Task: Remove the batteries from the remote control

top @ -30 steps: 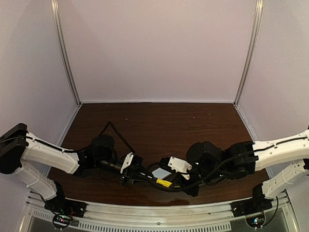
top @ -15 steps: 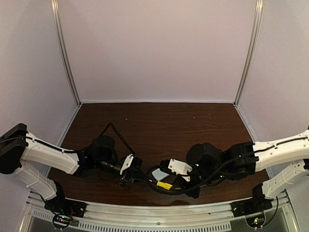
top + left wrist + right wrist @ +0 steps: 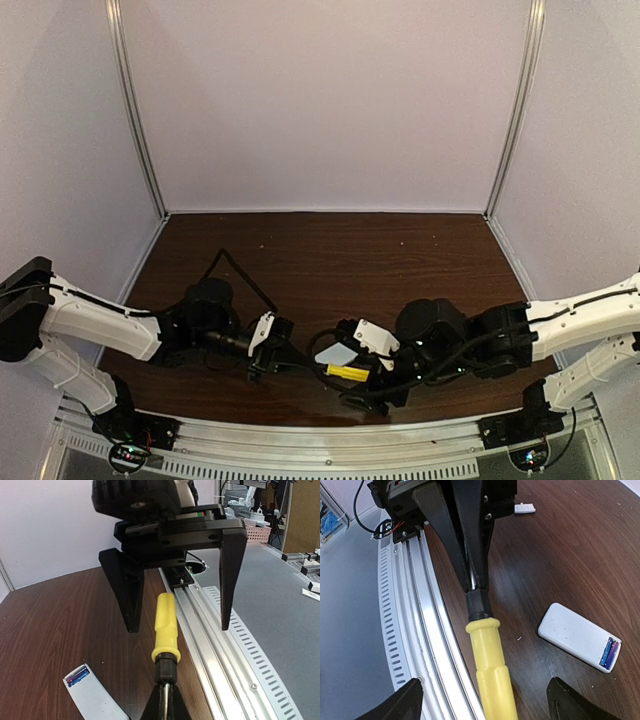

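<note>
The remote control (image 3: pixel 575 634) lies flat on the brown table, a white bar with its end compartment uncovered and dark blue-purple batteries (image 3: pixel 610 653) inside. It also shows in the left wrist view, remote control (image 3: pixel 97 700) with batteries (image 3: pixel 78 676), and from above as the remote control (image 3: pixel 336 354). My left gripper (image 3: pixel 165 702) is shut on the metal shaft of a yellow-handled screwdriver (image 3: pixel 166 625). My right gripper (image 3: pixel 490 705) is open, its fingers wide on either side of the yellow handle (image 3: pixel 492 670) without touching it. Both grippers sit just near-side of the remote.
A small white cover piece (image 3: pixel 525 508) lies on the table beyond the left gripper (image 3: pixel 475 582). The aluminium rail (image 3: pixel 225 645) at the table's near edge runs right under the screwdriver (image 3: pixel 347 372). A black cable (image 3: pixel 235 268) loops over the left arm.
My right gripper has opened and released the yellow handle. The left gripper has closed fully on the shaft and holds the screwdriver alone. The right arm shifted slightly toward the near edge.
</note>
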Available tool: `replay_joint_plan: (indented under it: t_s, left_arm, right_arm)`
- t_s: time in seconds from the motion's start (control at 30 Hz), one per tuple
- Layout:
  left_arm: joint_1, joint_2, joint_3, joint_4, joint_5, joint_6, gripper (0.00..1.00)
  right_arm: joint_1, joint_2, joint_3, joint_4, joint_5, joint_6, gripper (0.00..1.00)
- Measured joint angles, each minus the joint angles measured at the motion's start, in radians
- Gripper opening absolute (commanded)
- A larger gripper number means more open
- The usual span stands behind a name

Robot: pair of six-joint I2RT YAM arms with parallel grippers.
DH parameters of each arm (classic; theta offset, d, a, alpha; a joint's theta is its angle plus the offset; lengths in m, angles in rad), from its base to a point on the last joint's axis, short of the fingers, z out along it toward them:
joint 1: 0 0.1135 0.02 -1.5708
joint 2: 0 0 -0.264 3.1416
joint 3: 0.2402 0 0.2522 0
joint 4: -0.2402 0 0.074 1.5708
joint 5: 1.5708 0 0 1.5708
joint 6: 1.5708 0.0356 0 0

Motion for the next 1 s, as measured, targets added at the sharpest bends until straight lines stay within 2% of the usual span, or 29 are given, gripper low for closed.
replay_joint_plan:
  t_s: [0.33, 0.53, 0.77, 1.0]
  left_arm:
    - [0.009, -0.063, -0.045, 0.087, 0.000, -0.068, 0.00]
    - [0.010, -0.112, -0.069, 0.155, -0.001, -0.126, 0.00]
    - [0.010, -0.153, -0.095, 0.223, -0.002, -0.195, 0.00]
    - [0.011, -0.169, -0.096, 0.233, -0.002, -0.224, 0.00]
  right_arm:
    - [0.000, -0.146, -0.152, 0.304, 0.098, 0.058, 0.87]
    - [0.000, -0.192, -0.228, 0.501, 0.137, 0.121, 0.82]
    - [-0.001, -0.135, -0.247, 0.687, 0.108, 0.181, 0.71]
    - [-0.001, -0.037, -0.225, 0.767, 0.035, 0.199, 0.60]
